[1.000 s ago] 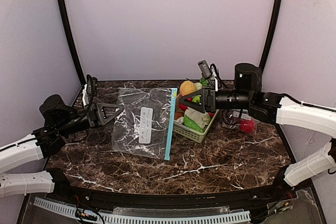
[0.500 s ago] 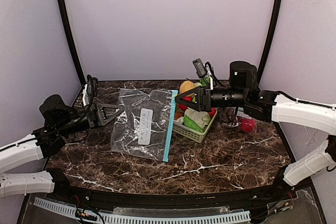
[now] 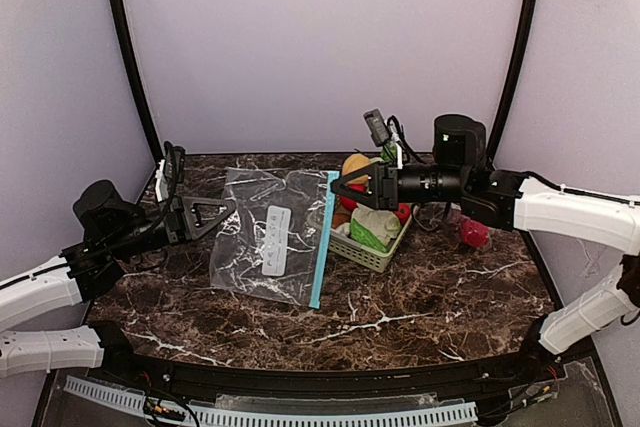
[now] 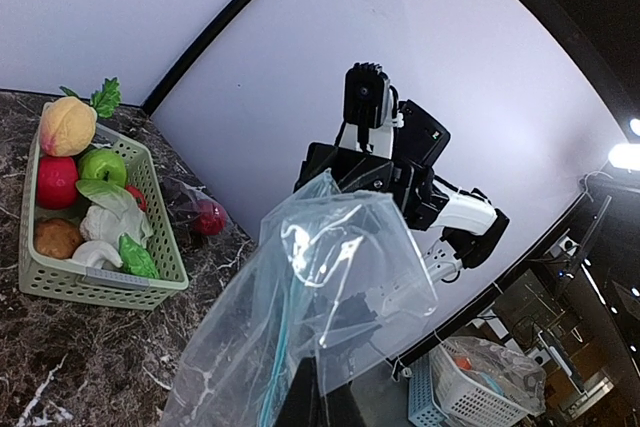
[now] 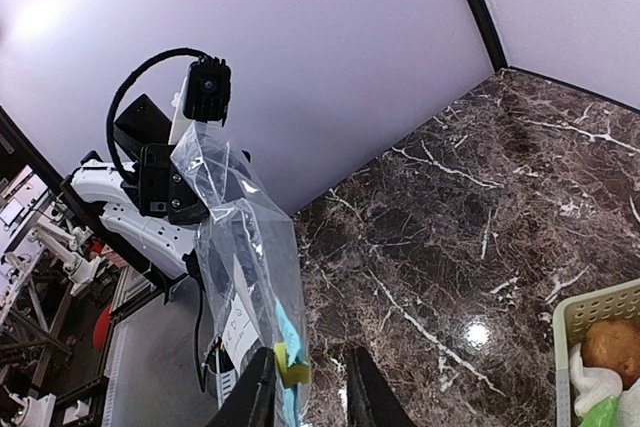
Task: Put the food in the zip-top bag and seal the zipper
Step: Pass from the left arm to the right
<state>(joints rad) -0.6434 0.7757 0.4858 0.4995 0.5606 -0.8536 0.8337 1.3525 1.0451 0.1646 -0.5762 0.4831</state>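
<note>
The clear zip-top bag is held spread above the marble table, its blue zipper facing the basket. My left gripper is shut on the bag's left edge, and the left wrist view shows the film rising from its closed jaws. My right gripper is at the zipper's far end. In its own view the jaws stand apart, and the yellow slider tab sits between them against the left finger. The food fills the pale green basket: peach, green apple, red apple, cauliflower.
The basket stands just right of the zipper, under my right arm. A red fruit in clear wrap lies on the table further right. Purple walls close in the back and sides. The marble top runs to the near edge.
My right gripper has moved left and a little up to the zipper's far end, and its jaws have narrowed. The bag has shifted slightly. The left arm holds still.
</note>
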